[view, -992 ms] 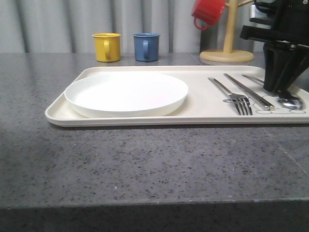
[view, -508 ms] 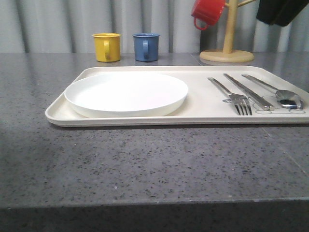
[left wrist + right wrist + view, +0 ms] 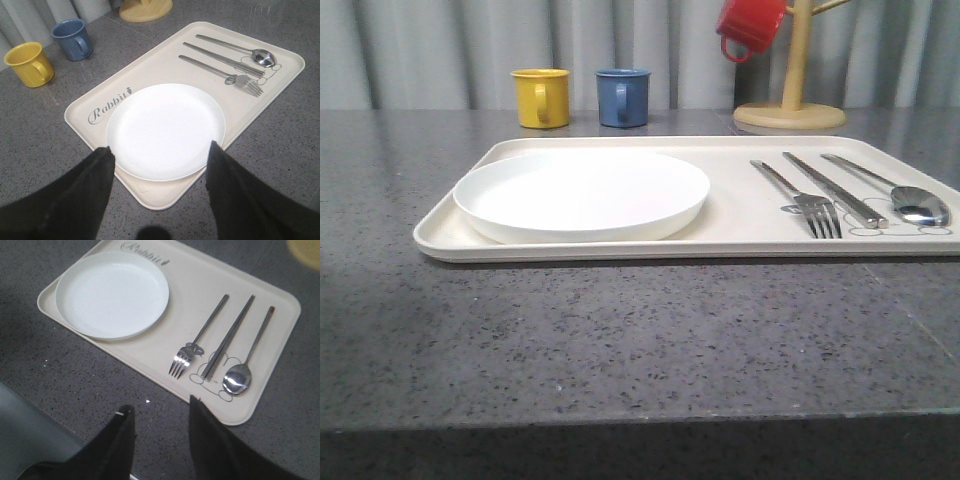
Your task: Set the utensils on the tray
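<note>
So the right arm that was hanging over the spoon [image 3: 920, 207] a second ago has pulled up and away, and the spoon is left lying on the tray [image 3: 740, 222] at the right end. That makes all three: fork [image 3: 809, 203], knife [image 3: 836, 190] and spoon side by side, handles pointing to the far side, to the right of the white plate [image 3: 582, 192]. Looks to me like the job is basically done, nothing left on the counter to fetch.

Both arms are now held high above the table, looking down. The right gripper [image 3: 160, 427] hovers above the near edge of the tray, fingers spread apart, nothing between them. The left gripper [image 3: 160, 172] is the same deal: spread wide, holding nothing, hanging above the near rim by the plate.
</note>
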### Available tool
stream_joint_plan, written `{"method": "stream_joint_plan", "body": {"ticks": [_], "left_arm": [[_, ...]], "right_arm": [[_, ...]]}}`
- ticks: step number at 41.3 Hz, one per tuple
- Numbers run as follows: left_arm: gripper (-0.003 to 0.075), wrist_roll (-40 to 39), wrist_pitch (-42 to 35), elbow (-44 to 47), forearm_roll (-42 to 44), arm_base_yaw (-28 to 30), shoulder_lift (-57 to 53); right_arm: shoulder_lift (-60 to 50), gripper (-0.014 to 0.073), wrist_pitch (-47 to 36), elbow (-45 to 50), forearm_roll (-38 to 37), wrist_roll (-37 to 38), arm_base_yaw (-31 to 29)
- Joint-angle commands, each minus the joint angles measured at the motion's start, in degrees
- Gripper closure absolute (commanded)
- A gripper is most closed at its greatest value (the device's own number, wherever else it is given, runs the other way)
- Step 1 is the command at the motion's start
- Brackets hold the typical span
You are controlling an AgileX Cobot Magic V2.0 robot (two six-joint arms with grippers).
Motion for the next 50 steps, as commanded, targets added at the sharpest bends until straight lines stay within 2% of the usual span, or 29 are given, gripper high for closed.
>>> {"method": "stream_joint_plan", "body": {"ticks": [1, 10, 25, 29, 37, 40, 48, 50], "left_arm": [[0.0312, -0.5, -4.6, -1.6, -0.1, -0.4, -0.1], [0.0312, -0.5, -4.6, -1.6, -0.1, -0.4, -0.1], [0.0312, -0.5, -5.5, -1.6, -0.3, -0.4, -0.1], [0.0312, -0.5, -5.5, -1.6, -0.3, -0.4, -0.1], [0.0317, -0.5, -6.0, -1.6, -2.7, -0.4, -0.1], [0.0374, -0.5, -5.8, -1.6, -2.7, -0.4, -0.1], [0.0741, -0.5, -5.7, -1.6, -2.7, -0.4, 0.4], [0.0741, -0.5, -5.7, -1.6, -2.7, -0.4, 0.4]], "right_arm": [[-8.0, 0.0293, -6.0, 2.8, -1.3, -0.6, 0.0], [-19.8, 0.0295, -7.6, 9.0, -1.3, -0.1, 0.0], [-19.8, 0.0303, -6.4, 9.0, -1.3, 0.4, 0.0], [-19.8, 0.0366, -6.4, 9.0, -1.3, 0.4, 0.0], [-19.8, 0.0610, -6.4, 9.0, -1.3, 0.4, 0.0], [-19.8, 0.0665, -6.4, 9.0, -1.3, 0.4, 0.0], [-19.8, 0.0661, -6.4, 9.0, -1.2, 0.4, 0.0], [-19.8, 0.0661, -6.4, 9.0, -1.2, 0.4, 0.0]]}}
